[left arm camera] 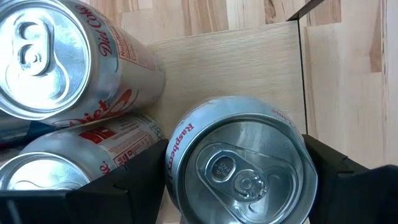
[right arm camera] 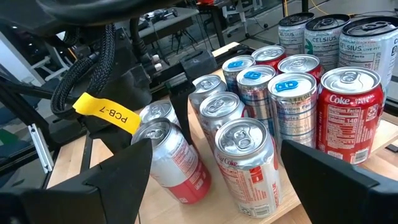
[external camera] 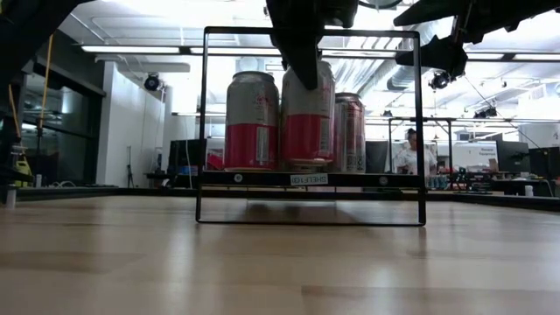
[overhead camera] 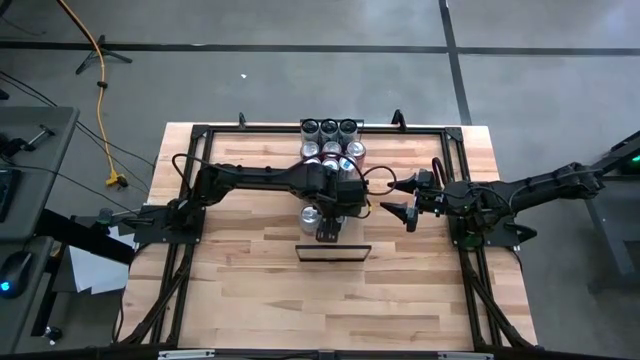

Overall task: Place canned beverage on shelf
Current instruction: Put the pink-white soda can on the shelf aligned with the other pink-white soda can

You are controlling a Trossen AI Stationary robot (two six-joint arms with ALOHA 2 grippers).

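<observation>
A silver canned beverage with "Raspberry" lettering point(left arm camera: 242, 168) stands upright on the shelf point(left arm camera: 249, 68), a pale wood board in a thin black frame point(external camera: 262, 178). My left gripper point(left arm camera: 239, 186) reaches down over it from above, shut on it; it also shows in the high view point(overhead camera: 328, 228). Two Diet Coke cans point(left arm camera: 43, 56) point(left arm camera: 81, 155) stand on the same board beside it. My right gripper point(overhead camera: 408, 198) hangs open above the table's right half, with nothing between its fingers. My left gripper has the raspberry can between its two fingers point(left arm camera: 137, 180), which lie against opposite sides of the can's wall point(left arm camera: 177, 149) just under the top rim. They come from above, pointing steeply down. The can stands upright with its base point(external camera: 306, 164) on the shelf board.
A cluster of upright cans stands at the table's far middle point(overhead camera: 330, 140), among them a red Coke can point(right arm camera: 348, 118) and Celsius cans point(right arm camera: 348, 37). A black rail frame point(overhead camera: 190, 200) runs around the work area. A person point(external camera: 407, 153) shows in the room beyond.
</observation>
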